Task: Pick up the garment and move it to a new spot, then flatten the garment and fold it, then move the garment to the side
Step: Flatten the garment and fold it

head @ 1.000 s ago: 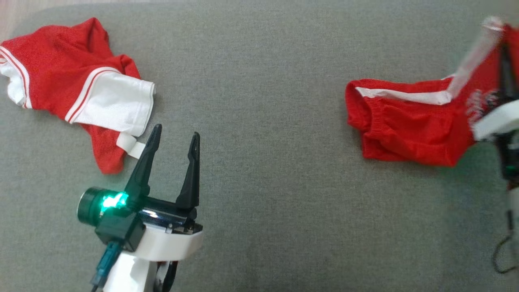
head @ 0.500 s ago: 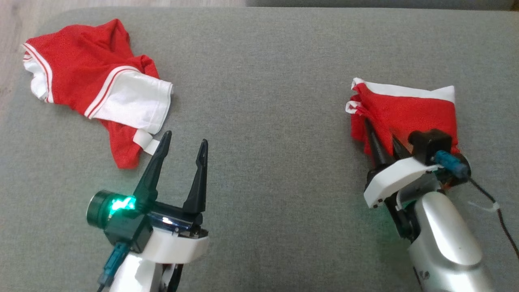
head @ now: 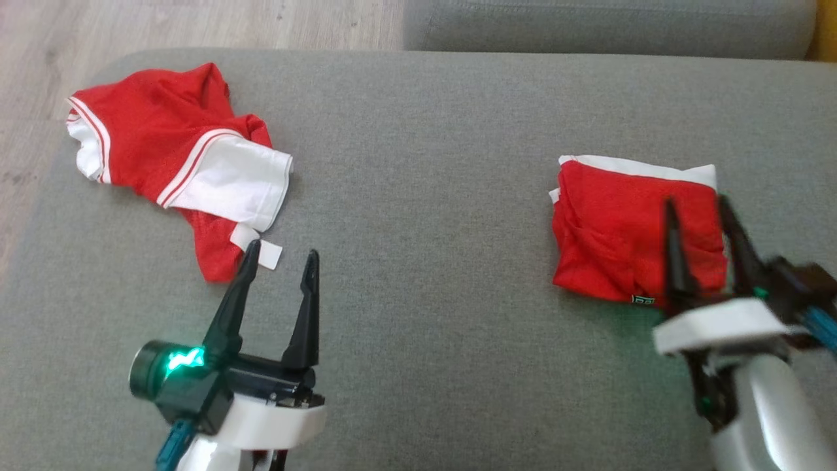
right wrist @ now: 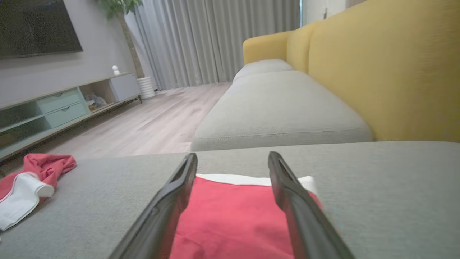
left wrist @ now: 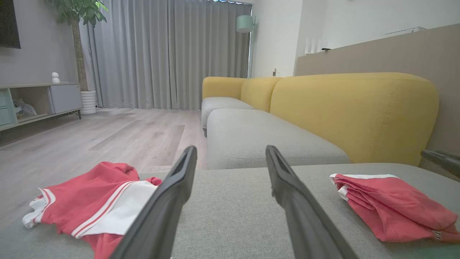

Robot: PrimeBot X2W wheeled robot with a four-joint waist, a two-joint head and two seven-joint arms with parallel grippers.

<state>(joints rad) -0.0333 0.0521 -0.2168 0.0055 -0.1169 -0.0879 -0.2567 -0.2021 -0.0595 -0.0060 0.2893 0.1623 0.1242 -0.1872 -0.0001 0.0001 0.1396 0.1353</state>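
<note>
The garment [head: 614, 235], red with a white band along its far edge, lies folded in a compact rectangle on the right of the grey seat cushion [head: 425, 196]. It is also in the left wrist view [left wrist: 391, 208] and the right wrist view [right wrist: 230, 223]. My right gripper [head: 696, 203] hovers over its near right part, open, with nothing between the fingers [right wrist: 231, 158]. My left gripper [head: 283, 250] stands open and empty at the lower left [left wrist: 230, 149], apart from the garment.
A second red and white garment [head: 170, 157] lies crumpled at the cushion's far left, just beyond my left fingertips. Wooden floor [head: 196, 26] lies past the left edge. Another grey cushion [head: 588, 26] adjoins at the back. A yellow backrest [left wrist: 352, 111] stands on the right.
My right gripper has opened and let go of the garment, which now lies folded flat. The right arm has drawn back toward me. The head camera has tilted, shifting the whole picture.
</note>
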